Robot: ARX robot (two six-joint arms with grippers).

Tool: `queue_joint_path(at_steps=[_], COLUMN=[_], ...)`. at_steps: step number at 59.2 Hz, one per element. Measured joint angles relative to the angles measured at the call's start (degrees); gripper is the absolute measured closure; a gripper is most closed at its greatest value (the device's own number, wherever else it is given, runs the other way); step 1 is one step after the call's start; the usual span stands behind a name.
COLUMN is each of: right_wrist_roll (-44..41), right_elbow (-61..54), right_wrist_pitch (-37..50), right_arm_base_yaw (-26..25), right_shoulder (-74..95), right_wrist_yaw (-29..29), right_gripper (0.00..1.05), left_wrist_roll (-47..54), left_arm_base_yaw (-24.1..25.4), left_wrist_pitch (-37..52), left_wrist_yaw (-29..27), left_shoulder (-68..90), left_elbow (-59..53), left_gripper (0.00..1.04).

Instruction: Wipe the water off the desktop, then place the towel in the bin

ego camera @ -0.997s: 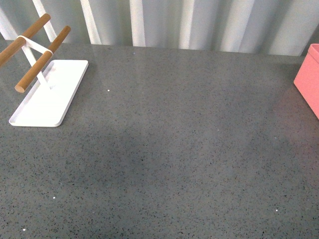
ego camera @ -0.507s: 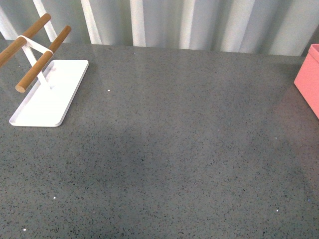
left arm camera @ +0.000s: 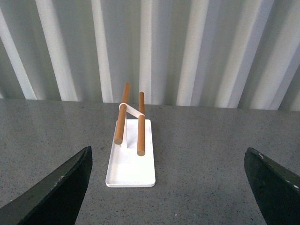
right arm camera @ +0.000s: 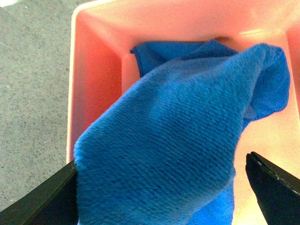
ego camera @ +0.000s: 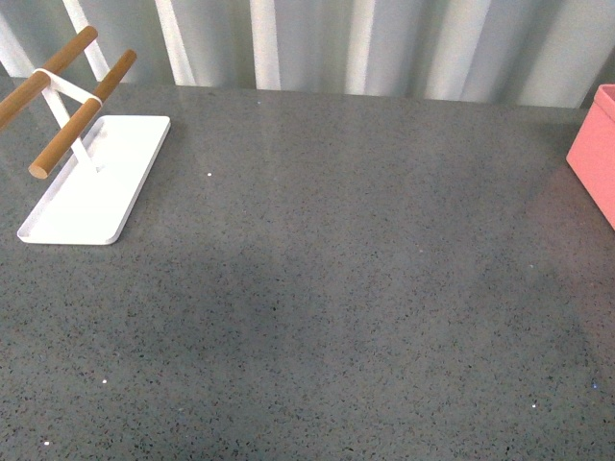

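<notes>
The desktop (ego camera: 327, 288) is a wide dark grey speckled surface. The pink bin (ego camera: 596, 154) shows only its corner at the far right edge of the front view. In the right wrist view the bin (right arm camera: 93, 70) is seen from above, and the blue towel (right arm camera: 178, 140) lies crumpled inside it. My right gripper (right arm camera: 164, 197) is open with the towel still over its left fingertip, its dark fingers (right arm camera: 276, 187) spread to either side. My left gripper (left arm camera: 173, 187) is open and empty above the desktop (left arm camera: 206, 154), facing the white tray. Neither arm shows in the front view.
A flat white tray (ego camera: 96, 178) with two wooden rods (ego camera: 82, 115) on a white stand sits at the far left; it also shows in the left wrist view (left arm camera: 131, 161). A corrugated pale wall (ego camera: 336, 43) runs behind the desk.
</notes>
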Motion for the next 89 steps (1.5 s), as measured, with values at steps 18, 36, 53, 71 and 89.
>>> queue_joint_path(at_steps=[18, 36, 53, 71, 89], right_wrist_roll=[0.46, -6.45, -2.86, 13.29, 14.29], right_elbow=[0.04, -17.20, -46.16, -68.59, -75.93], right_wrist_pitch=[0.90, 11.39, 25.51, 60.74, 58.80], right_arm_base_yaw=[3.04, 11.58, 25.40, 30.84, 30.97], right_shoulder=[-6.86, -28.17, -54.53, -65.16, -74.25], right_wrist_yaw=[-3.45, -3.06, 4.72, 30.14, 30.12], right_gripper=[0.07, 0.07, 0.09, 0.62, 1.02], left_wrist_roll=[0.00, 0.00, 0.00, 0.00, 0.00], left_arm_base_yaw=[0.00, 0.00, 0.00, 0.00, 0.00], left_wrist_pitch=[0.00, 0.00, 0.00, 0.00, 0.00], left_wrist_yaw=[0.00, 0.00, 0.00, 0.02, 0.00], left_shoulder=[0.00, 0.00, 0.00, 0.00, 0.00], left_elbow=[0.00, 0.00, 0.00, 0.02, 0.02], left_gripper=[0.07, 0.07, 0.07, 0.07, 0.07])
